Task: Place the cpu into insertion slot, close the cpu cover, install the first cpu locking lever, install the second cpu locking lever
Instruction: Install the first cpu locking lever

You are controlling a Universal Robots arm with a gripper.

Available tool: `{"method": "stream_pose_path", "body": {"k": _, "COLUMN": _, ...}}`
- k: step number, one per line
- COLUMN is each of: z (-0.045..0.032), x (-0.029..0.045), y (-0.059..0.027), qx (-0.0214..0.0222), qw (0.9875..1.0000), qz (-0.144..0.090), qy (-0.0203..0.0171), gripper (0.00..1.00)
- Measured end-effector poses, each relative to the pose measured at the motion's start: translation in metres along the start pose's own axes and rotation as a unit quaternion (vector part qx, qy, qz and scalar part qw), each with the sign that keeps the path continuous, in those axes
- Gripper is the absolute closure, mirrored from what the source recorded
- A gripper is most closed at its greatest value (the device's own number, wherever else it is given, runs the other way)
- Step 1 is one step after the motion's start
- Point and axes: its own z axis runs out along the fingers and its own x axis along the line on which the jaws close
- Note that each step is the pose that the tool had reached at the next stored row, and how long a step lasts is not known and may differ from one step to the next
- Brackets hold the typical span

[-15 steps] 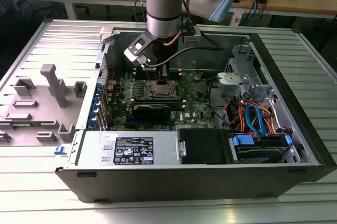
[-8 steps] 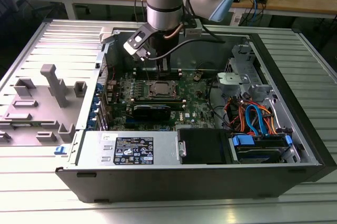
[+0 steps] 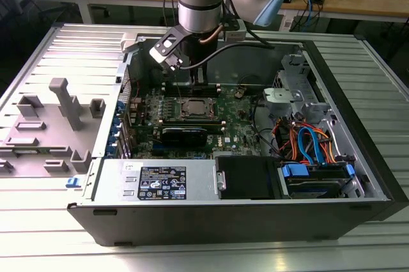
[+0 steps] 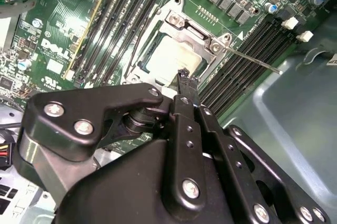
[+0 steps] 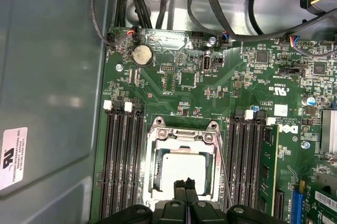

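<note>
The cpu [image 5: 184,170], a pale silver square, lies in the insertion slot [image 5: 152,179] on the green motherboard [image 5: 179,84]. The grey cpu cover [image 5: 184,139] lies flat over it, framing the chip through its window. A thin wire locking lever [image 5: 223,163] slants out from one side of the socket across the memory slots, also seen as a lever [image 4: 253,59] in the second wrist view. My gripper [image 5: 185,184] is shut with nothing between its fingers, its tip hovering just over the socket's edge beside the cpu [image 4: 174,58]. In the exterior view the gripper [image 3: 193,87] hangs over the socket [image 3: 192,110].
Black memory slots [image 5: 122,166] flank the socket on both sides. The open computer case has grey steel walls [image 5: 52,92], cable bundles [image 3: 307,141] and a drive bay at the exterior view's right, and a power supply [image 3: 160,182] in front. A grey fixture plate [image 3: 51,119] lies at the left.
</note>
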Motion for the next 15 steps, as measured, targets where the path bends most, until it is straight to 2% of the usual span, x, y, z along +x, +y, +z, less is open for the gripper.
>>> {"method": "stream_pose_path", "body": {"k": 4, "z": -0.0001, "x": 0.0000, "y": 0.0000, "qx": 0.0001, "qw": 1.0000, "qz": 0.000, "qy": 0.0001, "gripper": 0.89}}
{"method": "stream_pose_path", "body": {"k": 8, "z": -0.0001, "x": 0.0000, "y": 0.0000, "qx": 0.0009, "qw": 0.9993, "qz": -0.037, "qy": 0.0009, "gripper": 0.89}}
{"method": "stream_pose_path", "body": {"k": 11, "z": -0.0001, "x": 0.0000, "y": 0.0000, "qx": 0.0015, "qw": 0.9981, "qz": -0.062, "qy": 0.0015, "gripper": 0.89}}
{"method": "stream_pose_path", "body": {"k": 15, "z": -0.0001, "x": 0.0000, "y": 0.0000, "qx": 0.0023, "qw": 0.9949, "qz": -0.101, "qy": 0.0024, "gripper": 0.89}}
